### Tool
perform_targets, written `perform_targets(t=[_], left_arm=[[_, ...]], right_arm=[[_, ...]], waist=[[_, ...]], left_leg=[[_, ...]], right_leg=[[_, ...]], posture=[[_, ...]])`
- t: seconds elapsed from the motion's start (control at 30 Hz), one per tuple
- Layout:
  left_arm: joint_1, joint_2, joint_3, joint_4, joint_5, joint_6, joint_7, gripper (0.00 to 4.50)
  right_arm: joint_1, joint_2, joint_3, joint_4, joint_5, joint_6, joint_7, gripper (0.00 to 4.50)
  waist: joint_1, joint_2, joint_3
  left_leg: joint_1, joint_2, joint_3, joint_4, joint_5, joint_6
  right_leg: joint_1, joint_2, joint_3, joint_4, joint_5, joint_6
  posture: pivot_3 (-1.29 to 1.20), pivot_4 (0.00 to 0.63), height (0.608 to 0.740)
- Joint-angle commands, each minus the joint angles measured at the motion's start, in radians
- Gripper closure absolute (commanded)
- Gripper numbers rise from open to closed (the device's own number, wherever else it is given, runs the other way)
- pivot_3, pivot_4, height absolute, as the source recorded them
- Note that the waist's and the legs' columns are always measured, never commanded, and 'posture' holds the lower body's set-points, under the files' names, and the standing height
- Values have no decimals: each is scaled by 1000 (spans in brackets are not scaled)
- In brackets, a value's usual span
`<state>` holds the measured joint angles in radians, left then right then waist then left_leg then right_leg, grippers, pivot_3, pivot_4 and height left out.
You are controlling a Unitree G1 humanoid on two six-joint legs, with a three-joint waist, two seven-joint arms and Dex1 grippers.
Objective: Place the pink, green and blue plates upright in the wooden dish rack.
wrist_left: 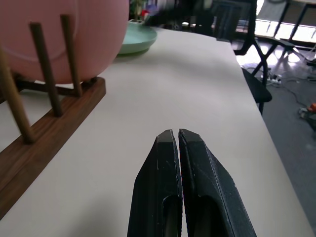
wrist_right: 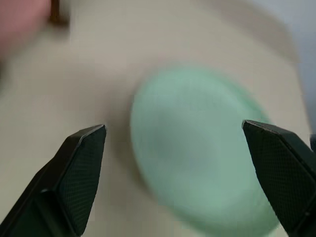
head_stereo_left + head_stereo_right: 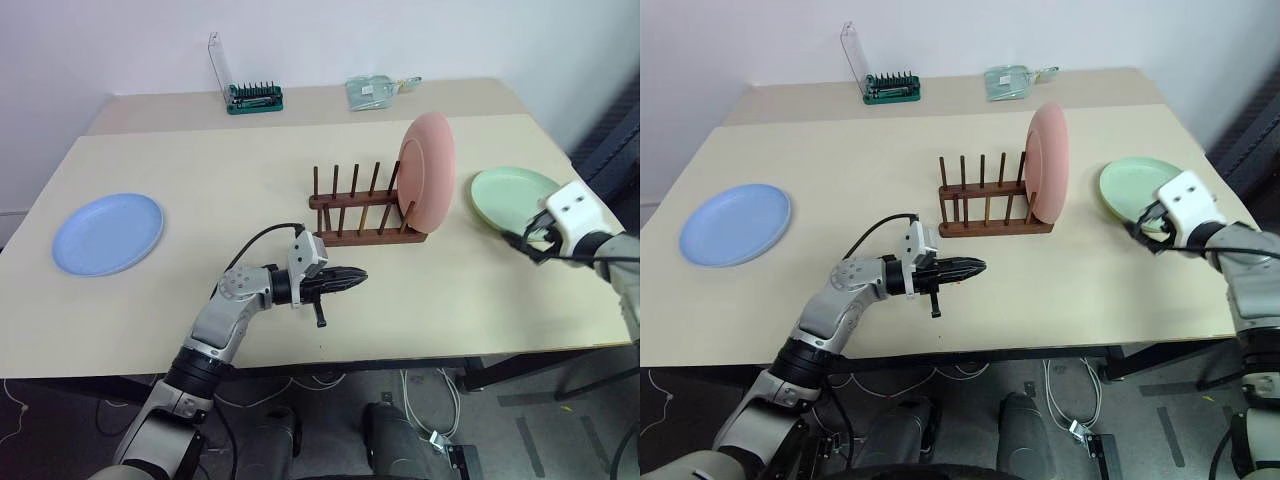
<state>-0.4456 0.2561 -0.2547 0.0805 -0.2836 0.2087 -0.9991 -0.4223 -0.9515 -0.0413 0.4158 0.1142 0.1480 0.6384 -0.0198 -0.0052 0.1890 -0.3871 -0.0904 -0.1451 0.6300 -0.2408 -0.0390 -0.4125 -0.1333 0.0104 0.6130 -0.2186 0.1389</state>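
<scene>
The pink plate (image 3: 427, 170) stands upright at the right end of the wooden dish rack (image 3: 350, 232) in the middle of the table. Flat on the table to the rack's right lies the green plate (image 3: 510, 192). Over its near right edge hovers my right gripper (image 2: 177, 163), open wide, with the green plate (image 2: 197, 153) just beyond its fingertips. The blue plate (image 3: 108, 232) lies flat at the far left. My left gripper (image 3: 356, 279) is shut and empty, pointing right above the table in front of the rack.
A green screwdriver-bit holder (image 3: 254, 96) with its clear lid up and a clear bag (image 3: 374, 91) sit on the back table. The table's front edge (image 3: 330, 360) runs just below my left arm; its right edge is close to my right hand.
</scene>
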Motion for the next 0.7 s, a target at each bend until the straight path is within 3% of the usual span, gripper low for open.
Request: perform_targets(t=[0.03,0.2,0.3,0.53,0.7], left_arm=[[-10,0,5,-19,-1,-13,3,4373],[-2,1,8,-30,-3,-6,11,4373],[3,3,10,-35,-3,-5,17,4373],[5,5,9,-39,-6,-1,23,4373],[3,5,8,-35,-6,-4,22,4373]], right_arm=[[-76,8,45,106,-106,-113,-10,24],[-150,45,94,274,-198,-200,-49,24],[-207,68,107,394,-234,-230,-79,935],[-219,65,89,420,-259,-296,-97,4456],[-195,46,-18,242,-188,-316,-133,4456]], waist=[[1,0,0],[6,-1,0],[5,-1,1],[6,-1,0],[3,0,1]], left_leg=[[0,0,1,0,0,0],[0,0,2,0,-1,1],[0,0,3,1,-1,1],[0,-1,4,1,-1,1],[1,-1,4,0,-1,1]], right_leg=[[0,0,2,0,0,0],[-1,0,3,-1,0,0],[0,0,4,-1,0,0],[0,0,5,-1,1,0],[-1,0,6,-1,1,1]], posture=[[0,150,740],[0,150,740],[0,150,740],[0,150,740],[0,150,740]])
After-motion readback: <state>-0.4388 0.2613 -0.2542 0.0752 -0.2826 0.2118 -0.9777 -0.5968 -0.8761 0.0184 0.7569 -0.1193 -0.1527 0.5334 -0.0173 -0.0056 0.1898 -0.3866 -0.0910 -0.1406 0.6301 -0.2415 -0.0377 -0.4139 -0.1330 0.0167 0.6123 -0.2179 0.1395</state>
